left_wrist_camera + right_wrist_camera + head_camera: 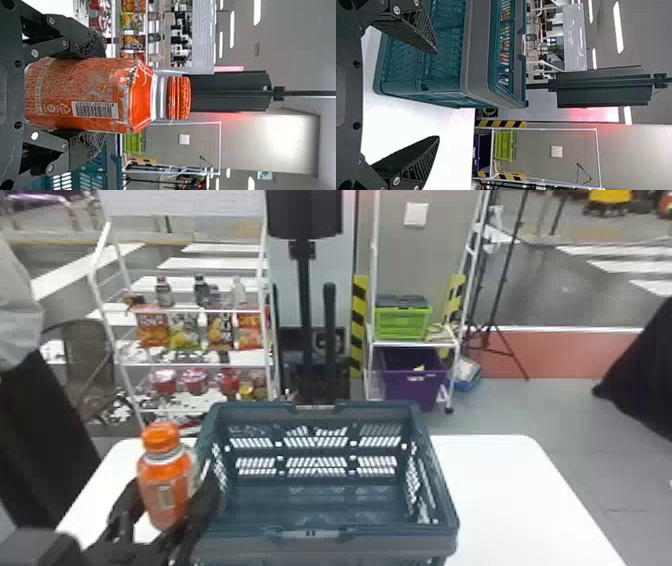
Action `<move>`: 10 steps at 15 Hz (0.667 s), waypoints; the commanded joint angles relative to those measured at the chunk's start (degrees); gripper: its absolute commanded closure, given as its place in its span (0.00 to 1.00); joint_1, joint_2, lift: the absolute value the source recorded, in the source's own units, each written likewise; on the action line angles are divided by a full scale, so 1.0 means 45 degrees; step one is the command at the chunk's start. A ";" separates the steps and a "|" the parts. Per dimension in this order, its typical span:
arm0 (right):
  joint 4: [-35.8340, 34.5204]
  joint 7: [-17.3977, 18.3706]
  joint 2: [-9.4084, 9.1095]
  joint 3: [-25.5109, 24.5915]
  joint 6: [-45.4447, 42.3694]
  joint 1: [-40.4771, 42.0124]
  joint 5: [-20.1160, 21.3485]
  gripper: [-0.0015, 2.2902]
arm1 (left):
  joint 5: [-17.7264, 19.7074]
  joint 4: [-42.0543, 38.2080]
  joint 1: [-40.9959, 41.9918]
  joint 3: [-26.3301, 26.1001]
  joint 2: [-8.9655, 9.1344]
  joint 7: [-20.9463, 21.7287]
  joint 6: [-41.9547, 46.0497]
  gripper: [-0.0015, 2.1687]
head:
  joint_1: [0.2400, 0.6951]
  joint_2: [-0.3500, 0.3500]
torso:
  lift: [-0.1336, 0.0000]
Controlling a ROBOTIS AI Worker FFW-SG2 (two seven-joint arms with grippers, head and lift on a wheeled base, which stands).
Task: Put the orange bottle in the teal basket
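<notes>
At the left of the head view my left gripper (167, 510) is holding the orange bottle (162, 482), held upright just left of the teal basket (320, 535) and overlapping its left wall in that view. From the left wrist, the orange bottle (95, 95) lies between both fingers of the left gripper (89, 95), its cap beyond them. The basket stands on the white table, its visible inside bare. In the right wrist view my right gripper (438, 95) stands open with nothing between its fingers, and the teal basket (443, 87) is close by.
The white table (505, 500) extends right of the basket. Behind it stand a shelf of snacks and bottles (195, 365), a black post (305, 310) and a rack with green (402, 322) and purple (412, 382) bins. A person (40, 440) is at the left edge.
</notes>
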State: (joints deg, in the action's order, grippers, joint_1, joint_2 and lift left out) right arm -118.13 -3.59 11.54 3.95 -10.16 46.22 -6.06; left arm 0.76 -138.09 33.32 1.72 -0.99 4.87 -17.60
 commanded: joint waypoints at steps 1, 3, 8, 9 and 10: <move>0.0041 -0.0002 -0.0044 -0.0057 0.0101 -0.0056 0.0019 0.06 | 0.0008 0.0295 -0.1349 -0.0031 -0.0523 0.0481 -0.2212 0.26 | 0.57 0.50 | 1.00; 0.0139 -0.0002 -0.0123 -0.0057 0.0218 -0.0095 0.0117 0.06 | 0.0008 0.1018 -0.2326 -0.0089 -0.0894 0.0833 -0.2759 0.26 | 0.57 0.50 | 1.00; 0.0549 0.0037 -0.0415 -0.0115 0.0453 -0.0212 0.0273 0.06 | 0.0008 0.3576 -0.5744 -0.1086 -0.1890 0.2083 -0.4868 0.26 | 0.57 0.50 | 1.00; 0.0607 0.0037 -0.0533 -0.0154 0.0453 -0.0212 0.0312 0.06 | 0.0008 0.4299 -0.6564 -0.1515 -0.2183 0.2297 -0.5298 0.26 | 0.57 0.50 | 1.00; 0.0686 0.0056 -0.0630 -0.0213 0.0453 -0.0212 0.0371 0.06 | 0.0008 0.5158 -0.7365 -0.1984 -0.2476 0.2512 -0.5415 0.26 | 0.57 0.50 | 1.00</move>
State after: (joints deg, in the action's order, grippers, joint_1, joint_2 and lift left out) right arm -115.49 -3.40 9.29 3.29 -8.15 45.27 -4.70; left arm 0.79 -119.69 5.10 -4.53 -10.43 15.61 -40.46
